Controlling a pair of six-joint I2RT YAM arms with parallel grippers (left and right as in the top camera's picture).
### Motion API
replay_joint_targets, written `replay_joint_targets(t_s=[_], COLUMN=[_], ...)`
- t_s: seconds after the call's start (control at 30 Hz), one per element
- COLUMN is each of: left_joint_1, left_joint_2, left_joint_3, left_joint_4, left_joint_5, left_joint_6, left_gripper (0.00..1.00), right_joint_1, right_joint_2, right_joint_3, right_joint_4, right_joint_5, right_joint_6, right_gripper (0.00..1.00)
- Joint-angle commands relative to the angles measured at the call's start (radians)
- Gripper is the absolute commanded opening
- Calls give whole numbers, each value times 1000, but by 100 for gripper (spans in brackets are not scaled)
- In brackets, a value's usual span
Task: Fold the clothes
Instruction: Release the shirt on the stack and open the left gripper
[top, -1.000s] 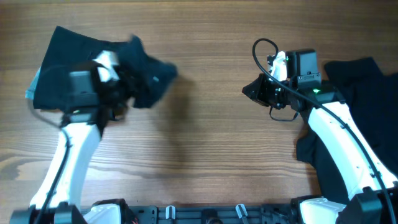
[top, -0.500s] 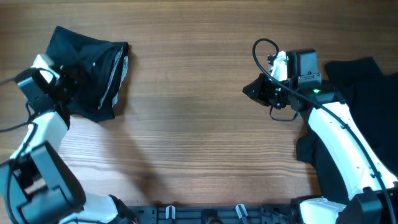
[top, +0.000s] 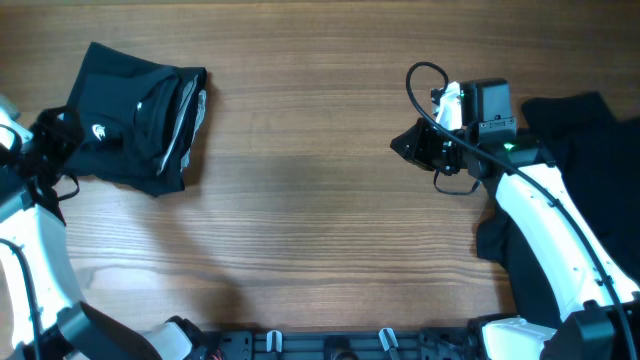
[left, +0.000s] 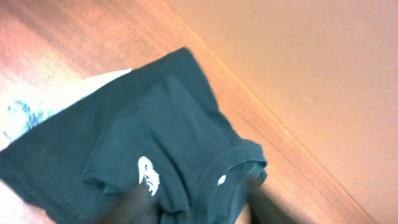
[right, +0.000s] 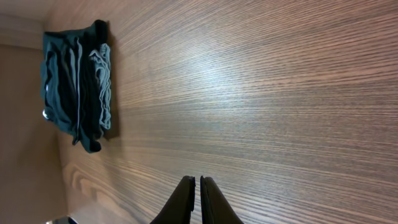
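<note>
Overhead: looks straight down from high above the wooden table (top: 320, 220), taking in the whole top, with both arms reaching in from the bottom edge. Left wrist: tilted and close over the folded dark garment (left: 155, 137) at the table's left end, facing past the table edge. Right wrist: low, looking along the wood past the right gripper (right: 198, 182) to the same garment, far off. Shared by all three: that garment; its white logo (left: 148, 173) shows overhead too.

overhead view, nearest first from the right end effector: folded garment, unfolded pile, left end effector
1. unfolded pile, at the right edge
2. folded garment, upper left
3. left end effector, far left edge, past the garment
</note>
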Motion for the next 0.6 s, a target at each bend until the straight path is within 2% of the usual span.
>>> replay_joint_targets(t_s=[0.0, 0.07, 0.1, 0.2, 0.27, 0.37, 0.4, 0.47, 0.5, 0.57], left_joint_1=[-11, -11, -11, -11, -11, -11, -11, -11, -10, -8], left_joint_2=[59, 142, 198, 298, 338, 356, 356, 356, 356, 356], left_joint_3=[2, 2, 2, 2, 2, 2, 2, 2, 2, 2], left_joint_4=[-5, -5, -5, 8, 37, 79, 91, 116, 130, 174], left_joint_5=[-18, -17, -16, -1, 0, -2, -2, -2, -2, -2], left_joint_6=[30, 30, 28, 19, -3, -5, -5, -27, -32, -31], left_gripper=[4, 8, 46, 57, 59, 56, 49, 20, 8, 4], right_joint_1=[1, 1, 1, 1, 1, 1, 1, 1, 1, 1], right_joint_2=[-8, -8, -8, -8, -7, -7, -7, -7, -7, -8], right_joint_3=[3, 3, 3, 3, 3, 3, 3, 3, 3, 3], right_joint_4=[-1, -1, -2, -3, -5, -6, -6, -6, -6, -10], right_joint_5=[36, 40, 40, 40, 40, 40, 40, 40, 40, 39], right_joint_6=[1, 1, 0, 0, 0, 0, 0, 0, 0, -1], right_gripper=[9, 10, 9, 9, 9, 9, 9, 9, 9, 9])
